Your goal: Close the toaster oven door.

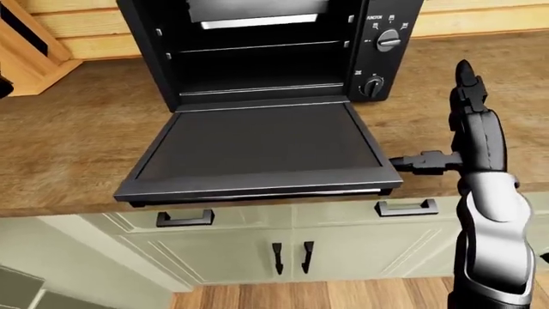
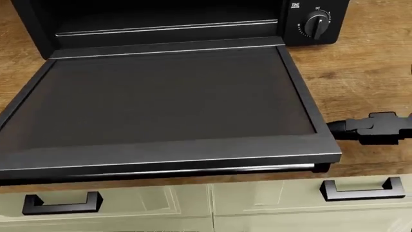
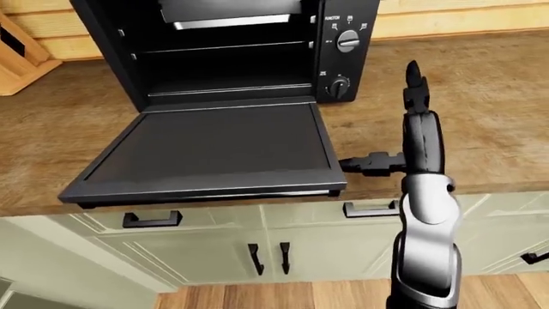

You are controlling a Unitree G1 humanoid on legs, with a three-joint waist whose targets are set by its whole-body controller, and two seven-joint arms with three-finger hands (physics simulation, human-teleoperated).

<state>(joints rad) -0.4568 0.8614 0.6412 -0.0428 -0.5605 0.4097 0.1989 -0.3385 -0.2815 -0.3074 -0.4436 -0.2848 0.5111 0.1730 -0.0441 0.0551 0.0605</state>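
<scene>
Door (image 1: 257, 145) lies fully open and flat, so we are in the approach step: our right hand (image 1: 455, 138), fingers together and empty beside its right edge, must next get under the front rim and lift.

The head view is looking steeply down, close over the open toaster oven door (image 2: 161, 104), while both eye views are sitting farther off, sharing door, bench (image 1: 69, 148) and cabinets (image 3: 257, 238).
</scene>
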